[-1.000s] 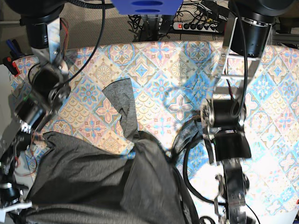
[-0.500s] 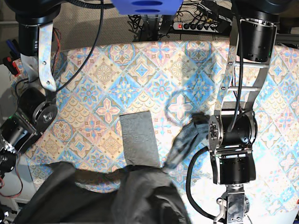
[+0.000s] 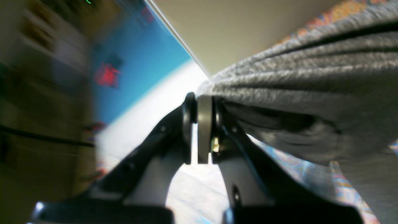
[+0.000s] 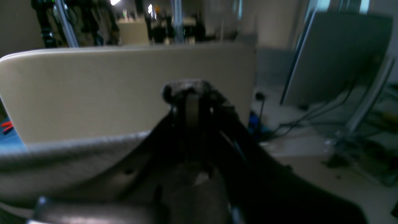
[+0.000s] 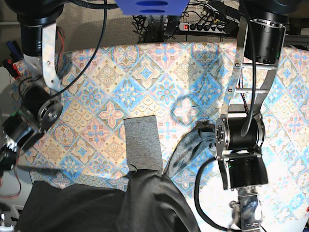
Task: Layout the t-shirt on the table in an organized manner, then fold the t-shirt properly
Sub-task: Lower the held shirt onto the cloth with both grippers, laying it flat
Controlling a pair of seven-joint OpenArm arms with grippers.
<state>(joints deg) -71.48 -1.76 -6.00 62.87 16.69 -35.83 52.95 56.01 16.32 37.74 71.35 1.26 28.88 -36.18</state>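
Mostly the t-shirt (image 5: 111, 205) runs off frame.

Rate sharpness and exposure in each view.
Left wrist: background smeared, white glare below; the left gripper and t-shirt knit are sharp. Right wrist: dim and soft, right gripper near black. Base: table crisp but washed out at lower right, arm shadows on its cloth.
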